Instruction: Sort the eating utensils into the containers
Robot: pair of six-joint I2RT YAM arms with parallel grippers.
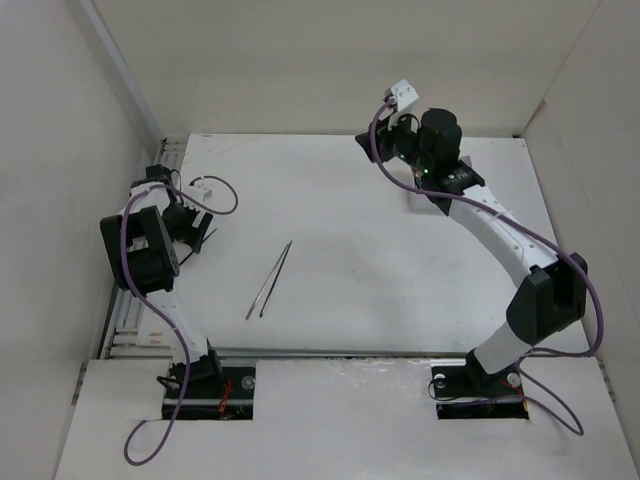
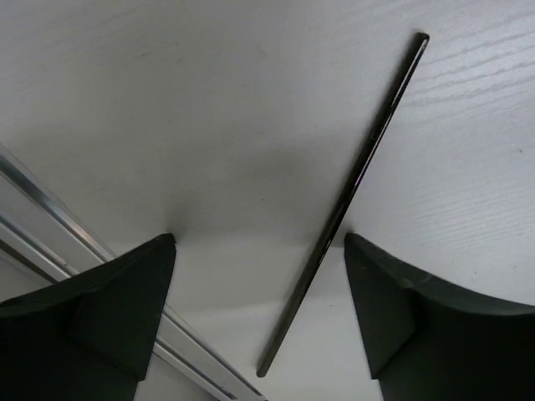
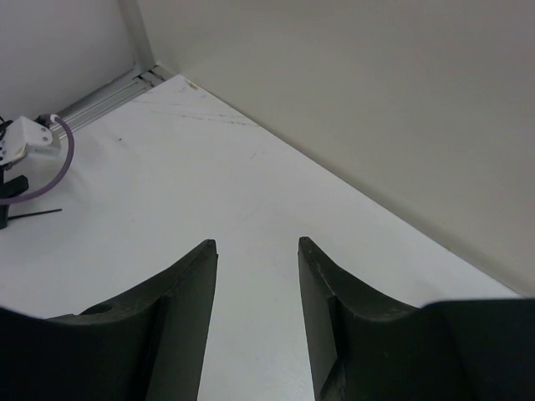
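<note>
Left gripper [image 2: 259, 242] is hanging released astride one chopstick [image 2: 359, 167]; right gripper [image 3: 257, 246] is idling released; we are seeing nothing sorted yet.

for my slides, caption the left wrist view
Open left claw straddling a slim dark glossy stick on the white table.

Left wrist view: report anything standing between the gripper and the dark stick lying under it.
Nothing visible does. The dark stick lies bare on the white table and runs up between the open fingers of the left gripper. No other thing lies over it or beside it.
</note>
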